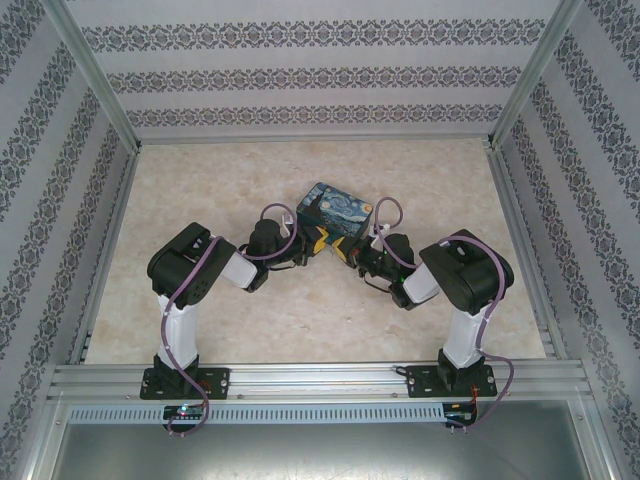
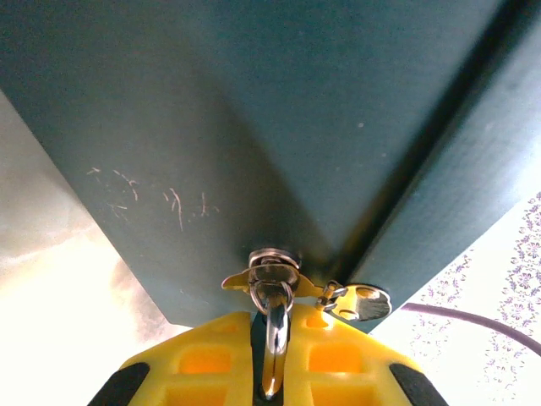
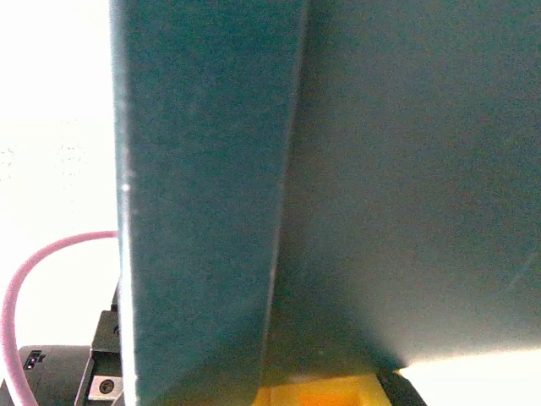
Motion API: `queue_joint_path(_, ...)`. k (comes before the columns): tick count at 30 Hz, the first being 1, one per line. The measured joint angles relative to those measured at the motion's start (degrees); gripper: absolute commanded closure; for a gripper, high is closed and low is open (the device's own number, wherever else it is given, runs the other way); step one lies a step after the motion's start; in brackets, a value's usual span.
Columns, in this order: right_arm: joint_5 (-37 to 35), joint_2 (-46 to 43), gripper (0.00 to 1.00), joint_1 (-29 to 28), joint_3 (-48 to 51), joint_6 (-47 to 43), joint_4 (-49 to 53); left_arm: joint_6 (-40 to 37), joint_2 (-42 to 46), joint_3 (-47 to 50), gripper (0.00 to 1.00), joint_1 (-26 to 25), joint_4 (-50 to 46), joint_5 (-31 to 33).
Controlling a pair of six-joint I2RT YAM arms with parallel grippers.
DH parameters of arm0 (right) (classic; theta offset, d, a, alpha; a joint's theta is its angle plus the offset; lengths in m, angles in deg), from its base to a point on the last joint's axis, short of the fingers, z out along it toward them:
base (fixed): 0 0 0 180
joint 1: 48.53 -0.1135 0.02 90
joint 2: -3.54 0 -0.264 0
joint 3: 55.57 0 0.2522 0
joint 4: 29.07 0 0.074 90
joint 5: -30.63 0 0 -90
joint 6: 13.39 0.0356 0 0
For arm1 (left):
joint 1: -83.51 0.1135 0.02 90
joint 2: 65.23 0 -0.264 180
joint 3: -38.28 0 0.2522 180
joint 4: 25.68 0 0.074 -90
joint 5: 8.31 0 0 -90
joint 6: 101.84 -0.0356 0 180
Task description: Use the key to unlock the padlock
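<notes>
The key is clamped between the yellow fingers of the left hand, which is closed on it. Its far end meets a round silvery fitting at the edge of the tin. Whether that fitting belongs to the padlock cannot be told. A second key is linked just beside it. The right hand is set against the tin's near right corner. That hand is shut. The tin stands on the surface.
</notes>
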Motion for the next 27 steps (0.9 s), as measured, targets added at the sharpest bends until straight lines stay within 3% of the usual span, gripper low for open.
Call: queue_joint_path(27,-0.3,-0.2,1.00,-0.8,-0.3,0.2,0.4,-0.5,-0.7,0.0,1.00,0.0,1.0,0.2)
